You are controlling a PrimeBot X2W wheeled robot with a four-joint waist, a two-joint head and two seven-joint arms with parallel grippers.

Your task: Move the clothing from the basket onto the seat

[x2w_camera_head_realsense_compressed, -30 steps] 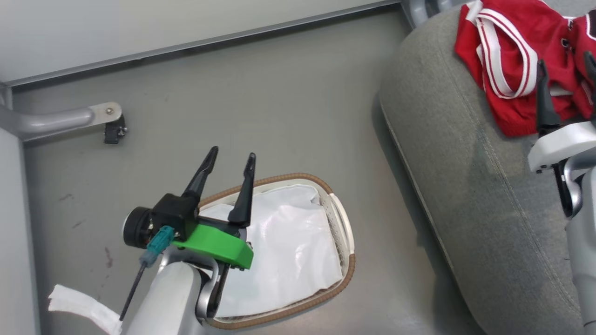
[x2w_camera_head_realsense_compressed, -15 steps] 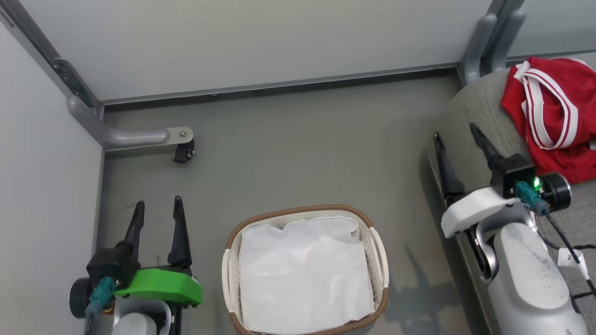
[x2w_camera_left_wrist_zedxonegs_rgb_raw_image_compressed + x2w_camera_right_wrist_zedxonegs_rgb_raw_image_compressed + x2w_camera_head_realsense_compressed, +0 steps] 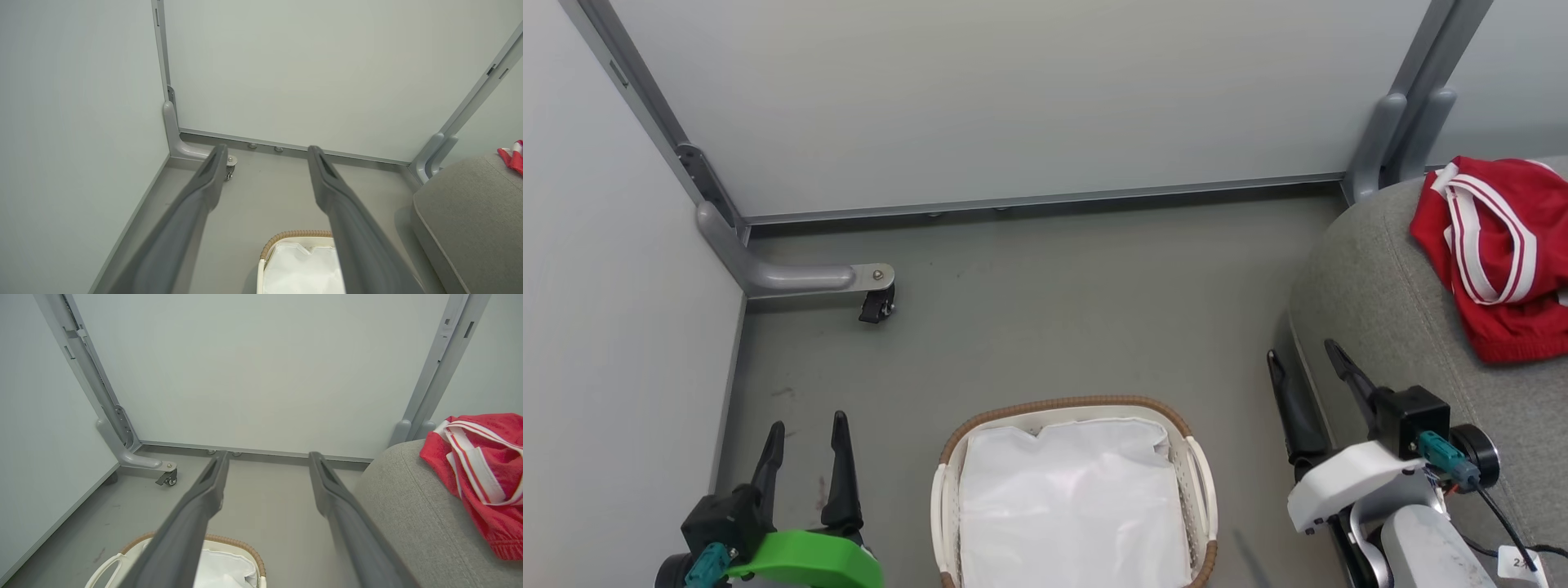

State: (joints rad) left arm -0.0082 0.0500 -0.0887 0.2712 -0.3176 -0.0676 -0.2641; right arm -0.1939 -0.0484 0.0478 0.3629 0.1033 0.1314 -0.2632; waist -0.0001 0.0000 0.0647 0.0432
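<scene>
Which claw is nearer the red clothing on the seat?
The right claw, on the white mount, by the seat holding the clothing; the green-mounted left claw sits across the basket.

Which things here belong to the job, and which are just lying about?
Job:
- red clothing, lying on the seat
- grey seat
- basket

Lying about:
- white liner inside the basket
- caster wheel

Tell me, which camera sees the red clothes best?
The right wrist view: the clothing looks biggest there, lying on the seat, stripes clear. The head view shows it smaller, from above, cut by the picture's edge. The left wrist view catches just a red-and-white corner.
</scene>
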